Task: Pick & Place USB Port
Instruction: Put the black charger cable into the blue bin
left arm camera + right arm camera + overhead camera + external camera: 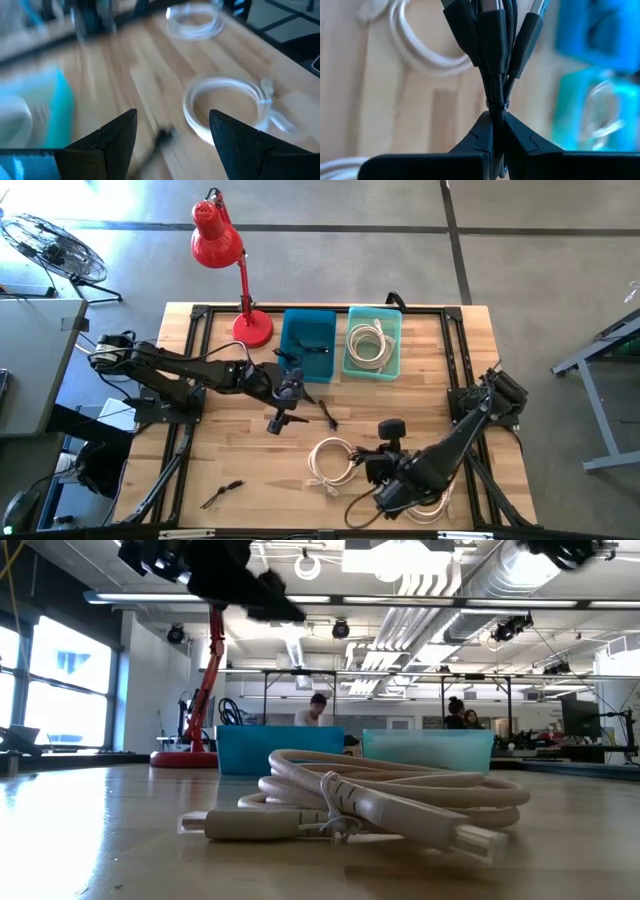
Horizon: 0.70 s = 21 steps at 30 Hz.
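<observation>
Black cable bundle (pixel 492 55) is hanging pinched in the right gripper (pixel 493 132), fingers clamped tight, above the table's (pixel 240 470) front near a white coil (pixel 332 461). Left gripper (pixel 172 132) is hovering part open, empty, beside the blue bin (pixel 308 345).

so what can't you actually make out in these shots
- Blue bin contents: high view, dark items too small to identify.
- Small dark item near the table's front edge: high view, too small to name.
- Left gripper: fingers open and empty, but the bin side of the left wrist view is motion-blurred.
- Right gripper: shut on a black cable bundle; connector ends cut off by the frame edge.
- Low view: white cable hides the table behind it.
</observation>
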### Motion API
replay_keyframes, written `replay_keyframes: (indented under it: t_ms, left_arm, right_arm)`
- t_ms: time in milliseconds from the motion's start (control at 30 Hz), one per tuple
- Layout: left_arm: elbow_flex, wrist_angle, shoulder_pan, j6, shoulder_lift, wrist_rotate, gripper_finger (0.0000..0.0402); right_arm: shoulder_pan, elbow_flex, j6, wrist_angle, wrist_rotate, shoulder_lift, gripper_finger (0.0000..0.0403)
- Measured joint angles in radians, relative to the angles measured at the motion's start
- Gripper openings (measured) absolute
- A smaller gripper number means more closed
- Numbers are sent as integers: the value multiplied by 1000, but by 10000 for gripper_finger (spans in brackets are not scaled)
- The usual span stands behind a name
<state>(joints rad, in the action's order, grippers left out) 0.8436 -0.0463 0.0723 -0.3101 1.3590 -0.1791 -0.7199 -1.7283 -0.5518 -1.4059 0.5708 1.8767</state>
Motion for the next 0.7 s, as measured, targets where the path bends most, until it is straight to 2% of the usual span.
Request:
replay_keyframes:
  t_ms: [167, 400, 500, 700]
  left_arm:
    - [0, -224, 0, -146, 0, -116, 246]
    - [0, -412, 12, -288, 2, -125, 246]
    - [-1, -459, 15, -291, 20, -102, 246]
    - [0, -515, 13, -381, 24, -96, 246]
  right_arm:
    - [-15, -72, 134, 7, 240, 0, 12]
    - [7, -91, 271, 27, 592, 0, 12]
    - [40, -90, 321, 43, 648, -1, 12]
    - [133, -90, 444, 145, 665, -1, 12]
